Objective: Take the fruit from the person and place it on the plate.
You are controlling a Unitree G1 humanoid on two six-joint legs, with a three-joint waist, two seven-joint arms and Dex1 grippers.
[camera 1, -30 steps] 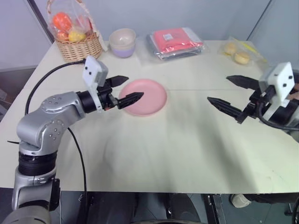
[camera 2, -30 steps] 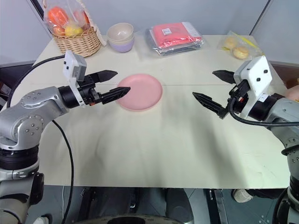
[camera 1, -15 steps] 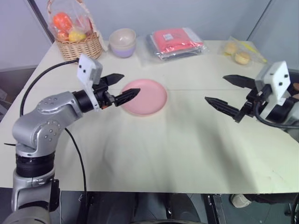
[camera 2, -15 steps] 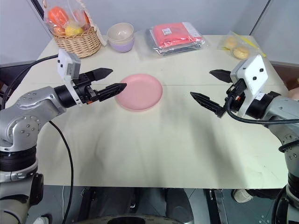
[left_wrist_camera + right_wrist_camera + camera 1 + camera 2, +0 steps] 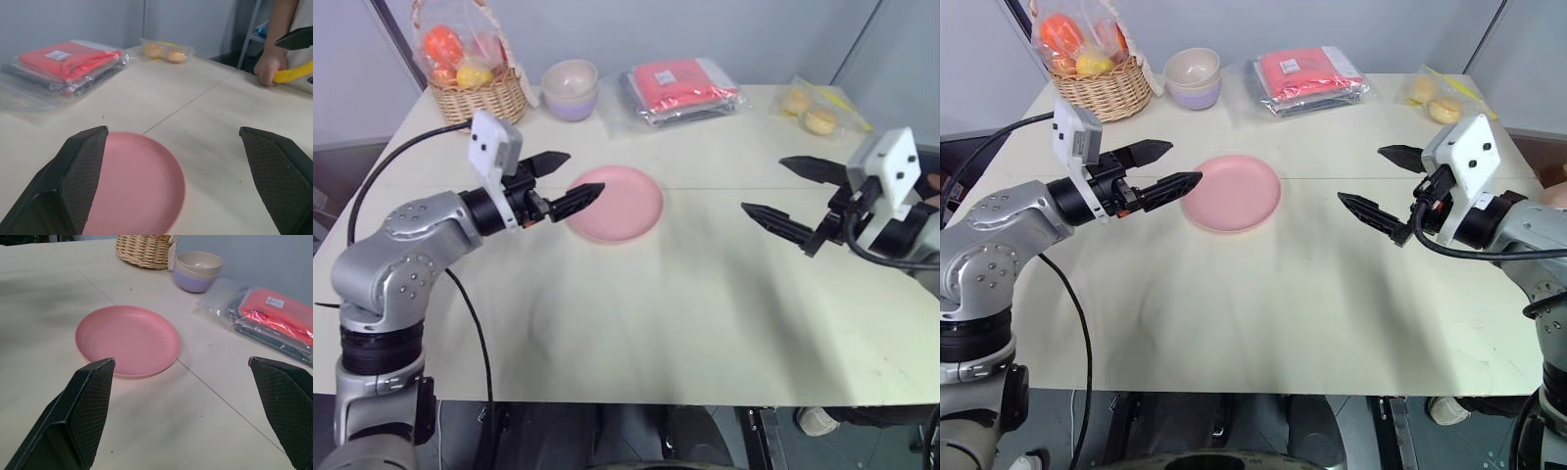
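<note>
Waiting on the handover: both tools, left tool (image 5: 570,184) and right tool (image 5: 781,196), gape empty; the person's hand (image 5: 268,67) holds the banana (image 5: 294,72) at the counter's three-o'clock edge, pink plate (image 5: 1232,192) bare.

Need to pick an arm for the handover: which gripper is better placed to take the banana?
Right, probably. The person's hand holds the banana at the table's right edge, beside the open right gripper. The left gripper, also open, hovers by the plate, farther away.
</note>
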